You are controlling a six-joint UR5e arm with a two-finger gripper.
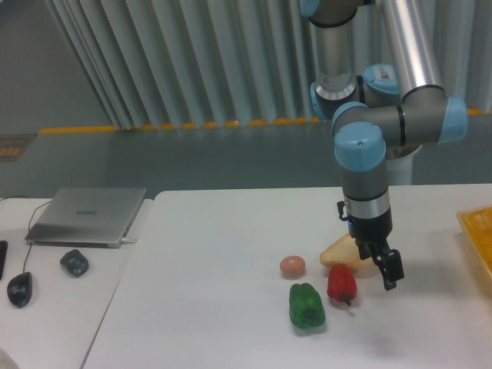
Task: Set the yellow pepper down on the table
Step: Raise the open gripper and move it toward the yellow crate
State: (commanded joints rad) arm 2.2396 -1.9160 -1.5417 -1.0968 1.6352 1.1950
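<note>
Writing on the silver laptop too small to read. Yellow pepper nowhere visible. Black two-finger claw well above the plain white table, parted, grasping nothing — higher than glossy red pepper, pale bread wedge; green pepper, pinkish round item nearby.

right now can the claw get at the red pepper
Probably yes. The claw hangs higher than the red pepper with open air between them; the bread wedge lies behind, the green pepper front-left.
</note>
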